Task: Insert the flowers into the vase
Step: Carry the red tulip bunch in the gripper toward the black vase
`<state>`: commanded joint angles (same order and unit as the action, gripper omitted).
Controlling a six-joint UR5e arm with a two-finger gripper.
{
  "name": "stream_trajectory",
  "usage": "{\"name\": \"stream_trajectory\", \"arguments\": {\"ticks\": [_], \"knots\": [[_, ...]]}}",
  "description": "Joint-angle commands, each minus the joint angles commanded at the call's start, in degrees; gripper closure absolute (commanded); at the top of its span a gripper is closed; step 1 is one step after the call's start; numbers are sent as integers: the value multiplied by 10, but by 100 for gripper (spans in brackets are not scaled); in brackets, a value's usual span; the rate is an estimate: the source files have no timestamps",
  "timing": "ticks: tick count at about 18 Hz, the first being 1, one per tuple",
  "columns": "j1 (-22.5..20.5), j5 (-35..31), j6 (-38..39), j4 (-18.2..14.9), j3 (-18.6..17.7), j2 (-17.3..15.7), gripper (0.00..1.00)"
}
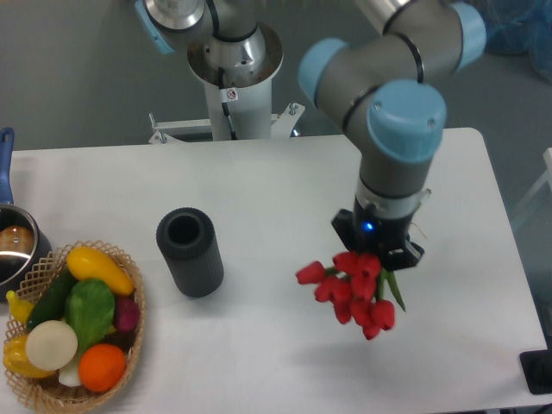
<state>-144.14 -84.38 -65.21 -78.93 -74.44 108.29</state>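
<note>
Gripper [377,250] appears clamped on the flowers [352,289], fingers hidden by the wrist; buds hang below it. Vase [190,252] stands well apart, toward the basket [129,345]. Risk: stems tilted, clipping the rim, tipping it.

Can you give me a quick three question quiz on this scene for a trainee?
1. True or false: the flowers are already inside the vase.
2. Multiple choice: what stands nearest the basket? A) the vase B) the flowers C) the pincer
3. Fill in: the vase's mouth is ____ (empty or filled).

Key:
1. False. The tulips hang under the pincer, off to the right of the vase and apart from it.
2. A. The vase stands just right of the basket; the flowers and pincer are further right.
3. Empty. The dark opening shows nothing in it.
</note>
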Motion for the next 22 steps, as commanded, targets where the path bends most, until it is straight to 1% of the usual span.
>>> {"name": "stream_trajectory", "arguments": {"ticks": [3,6,9,12,15,17,19,21,22], "knots": [[0,23,3,3,0,-3,93],[-4,63,7,4,7,-4,93],[-9,90,13,5,13,-5,93],[-15,142,16,27,18,-8,94],[-14,192,27,38,14,-18,94],[-12,243,36,63,-2,-25,94],[-11,282,55,110,-20,-37,94],[-8,322,76,161,-39,-39,94],[-6,344,86,182,-47,-41,94]]}}
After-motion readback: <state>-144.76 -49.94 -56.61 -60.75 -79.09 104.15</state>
